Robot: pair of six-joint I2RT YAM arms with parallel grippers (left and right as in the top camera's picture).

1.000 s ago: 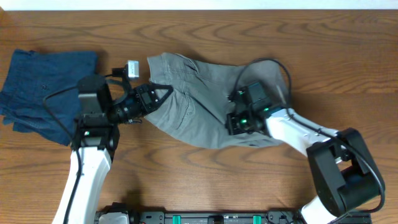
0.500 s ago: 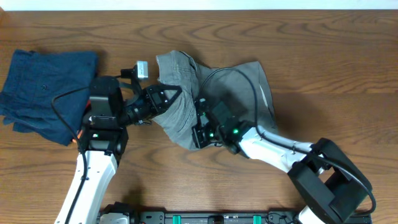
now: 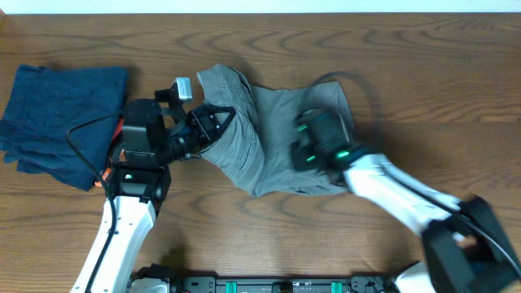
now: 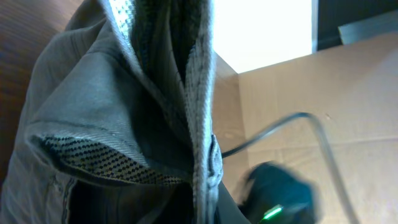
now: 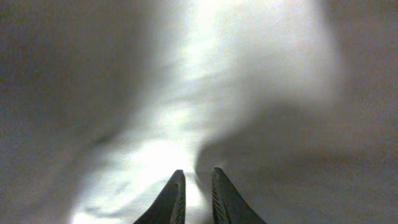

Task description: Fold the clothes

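**Shorts half gathered, both pincers at the cloth**

The grey shorts point(image 3: 273, 142) lay rumpled near the middle of the table point(image 3: 407, 65), a little toward 12 o'clock, not yet in a tidy fold. The navy garment point(image 3: 57, 122) sat well apart at 9 o'clock and was no part of this job.

My left pincer point(image 3: 221, 120) was at the shorts' 9 o'clock edge, by the waist end. In my left wrist view the cloth filled about the left half. The waistband point(image 4: 199, 93) stood upright close to the lens and the dotted lining point(image 4: 93, 158) was turned outward. My own fingers were hidden there, so I could not tell whether they were clamped on the band or merely around it. I judged I was there to anchor that end while the other side was worked.

My right pincer point(image 5: 198, 180) was over the shorts' 3 o'clock half, and that arm was smeared in the overhead view. Its fingertips were drawn nearly together with only a thin slit between them, and I saw nothing pinched. Pale, blurred cloth lay just beyond them.

The next move, I judged, called for squaring the edges before folding further, as the slack cotton could bunch.
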